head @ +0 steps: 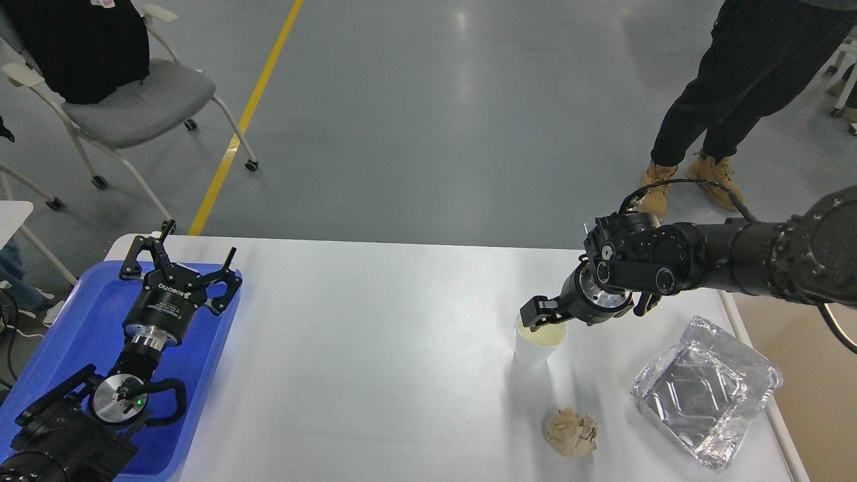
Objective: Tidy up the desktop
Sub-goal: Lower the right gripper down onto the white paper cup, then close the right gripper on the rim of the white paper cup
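The white desktop [375, 348] is stretching across the near half of the scene, carrying a blue tray [60, 335] at its left edge and, toward the right, a crinkled foil container [703, 391] that is sitting with nothing in it. My left gripper [179, 254], lettered ROBOTIQ, is hovering over the tray with its fingers spread wide. My right gripper [543, 313] is meeting the rim of a white paper cup [535, 348] holding something pale, though I cannot tell whether it is clamping, and a crumpled brown paper wad [571, 433] is lying just nearer.
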Action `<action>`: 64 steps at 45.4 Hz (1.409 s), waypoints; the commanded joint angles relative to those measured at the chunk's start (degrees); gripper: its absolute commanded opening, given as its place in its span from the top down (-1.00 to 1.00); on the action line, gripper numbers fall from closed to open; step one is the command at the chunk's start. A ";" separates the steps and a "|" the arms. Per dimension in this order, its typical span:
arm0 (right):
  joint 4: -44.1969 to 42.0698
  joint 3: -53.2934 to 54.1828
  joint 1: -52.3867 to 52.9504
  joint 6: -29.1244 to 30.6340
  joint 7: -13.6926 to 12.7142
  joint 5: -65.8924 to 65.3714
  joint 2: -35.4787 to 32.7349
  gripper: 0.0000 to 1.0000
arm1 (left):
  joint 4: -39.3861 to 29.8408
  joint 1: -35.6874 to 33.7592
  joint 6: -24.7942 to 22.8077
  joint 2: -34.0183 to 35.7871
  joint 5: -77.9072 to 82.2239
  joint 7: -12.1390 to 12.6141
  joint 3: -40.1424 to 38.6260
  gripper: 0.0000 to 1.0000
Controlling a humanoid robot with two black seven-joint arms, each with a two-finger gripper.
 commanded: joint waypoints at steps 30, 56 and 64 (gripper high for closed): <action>-3.33 0.34 -4.87 -3.30 0.56 -4.09 1.90 0.71 | 0.00 -0.01 0.00 0.00 0.00 0.00 0.00 -0.98; -2.98 1.04 -3.55 -2.60 1.00 -3.13 2.16 1.00 | 0.00 -0.01 0.00 0.00 0.00 0.00 0.00 -0.98; -1.66 0.60 -0.74 -1.29 1.00 -2.69 1.63 1.00 | 0.00 -0.01 0.00 0.00 0.00 0.00 0.00 -0.98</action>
